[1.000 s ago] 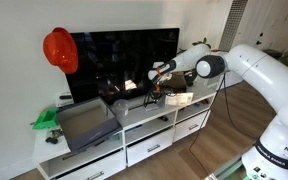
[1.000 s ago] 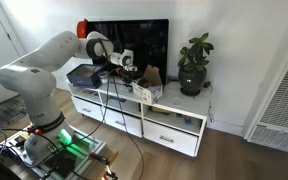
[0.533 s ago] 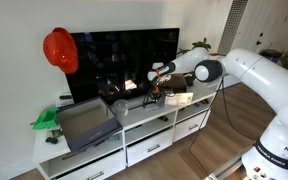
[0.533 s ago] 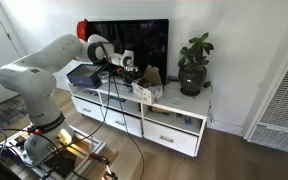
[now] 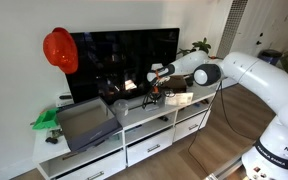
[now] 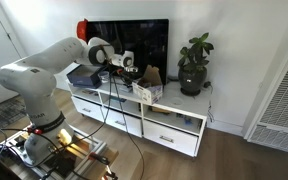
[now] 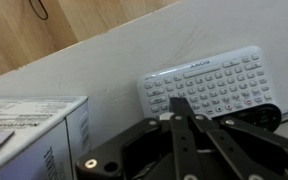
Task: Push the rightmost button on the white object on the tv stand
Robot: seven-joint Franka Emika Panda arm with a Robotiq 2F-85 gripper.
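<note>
Exterior view: the gripper points down over the top of the tv stand, in front of the black TV. The white object sits just below and beside the tips; contact can't be resolved. A pale carton is just past the gripper on the arm side. A grey case and a green item are well off on the opposite side. A red helmet hangs at the TV's corner above them. The wood floor runs in front of the stand.

Exterior view: the gripper is low over the stand top, with the carton just beside it and a potted plant farther along. There is a white wall, a louvred panel at the frame edge, and wood floor.

Wrist view: the fingers are together with nothing between them. A white keypad with rows of keys lies flat on the white surface just ahead, and the tips overlap its near edge. I can't tell whether this is the white object itself. The carton is close alongside. The floor lies beyond the stand's edge.
</note>
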